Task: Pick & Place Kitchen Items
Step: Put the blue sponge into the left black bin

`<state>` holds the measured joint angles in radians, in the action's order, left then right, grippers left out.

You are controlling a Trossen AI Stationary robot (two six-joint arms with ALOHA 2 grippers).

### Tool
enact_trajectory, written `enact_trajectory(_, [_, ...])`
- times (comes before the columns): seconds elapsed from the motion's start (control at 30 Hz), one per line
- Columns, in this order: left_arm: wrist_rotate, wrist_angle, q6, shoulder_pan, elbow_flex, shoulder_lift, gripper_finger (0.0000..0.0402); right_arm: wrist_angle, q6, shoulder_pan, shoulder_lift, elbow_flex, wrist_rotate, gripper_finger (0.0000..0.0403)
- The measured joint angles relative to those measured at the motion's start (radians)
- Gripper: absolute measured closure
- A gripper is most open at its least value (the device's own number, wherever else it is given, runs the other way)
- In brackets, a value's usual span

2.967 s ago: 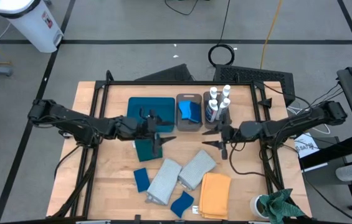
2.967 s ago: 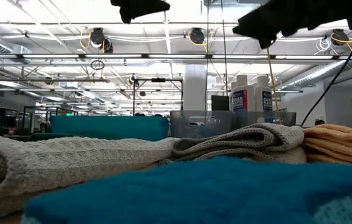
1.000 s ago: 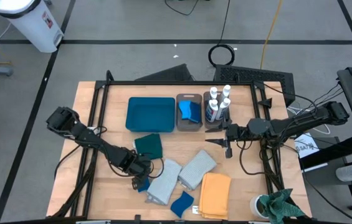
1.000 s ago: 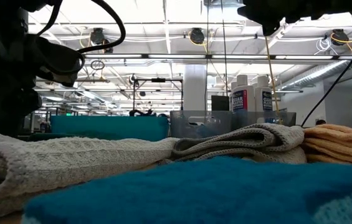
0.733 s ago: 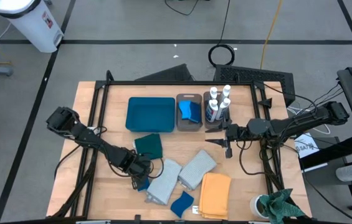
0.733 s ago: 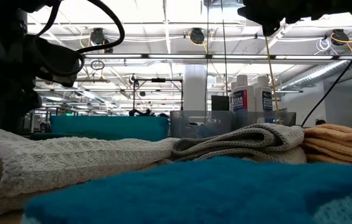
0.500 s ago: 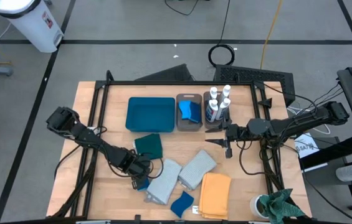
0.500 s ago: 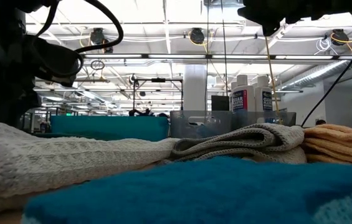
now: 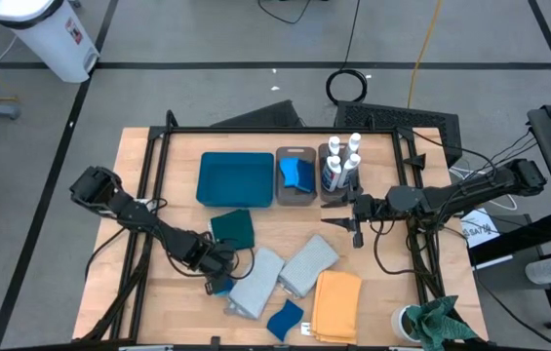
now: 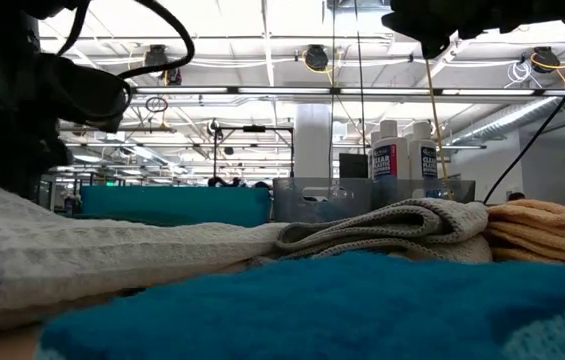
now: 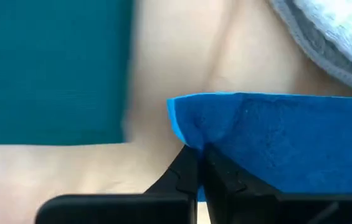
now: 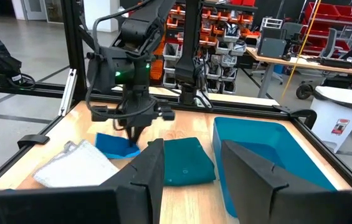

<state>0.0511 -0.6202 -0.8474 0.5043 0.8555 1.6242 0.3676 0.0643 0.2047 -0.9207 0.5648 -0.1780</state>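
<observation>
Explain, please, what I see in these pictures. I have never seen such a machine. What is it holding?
It is a robot with two dark arms at a wooden table. One camera looks down from above, one looks level across the table, and one sits on each wrist. The left tool is shut on a small blue sponge, beside the dark teal cloth. The right tool waits open and empty near the bin of white bottles. A teal tray, a bin with a sponge, two grey cloths, a yellow cloth and another sponge also lie there.
</observation>
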Motion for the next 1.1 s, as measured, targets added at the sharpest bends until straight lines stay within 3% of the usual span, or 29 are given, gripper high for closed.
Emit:
enact_trajectory(0.63, [0.251,-0.091,0.004,0.009,0.021,-0.171,0.0398,0.006,-0.062,0.000,-0.003,0.000,-0.003,0.0273])
enact_trajectory(0.83, [0.390,-0.100,0.193,0.005,0.165,-0.170,0.0398,0.040,-0.086,0.000,-0.058,0.001,-0.003,0.0273])
enact_trajectory(1.1, [0.704,-0.046,0.520,-0.013,0.337,-0.169,0.0398,0.191,-0.109,0.000,-0.228,0.000,0.042,0.0254])
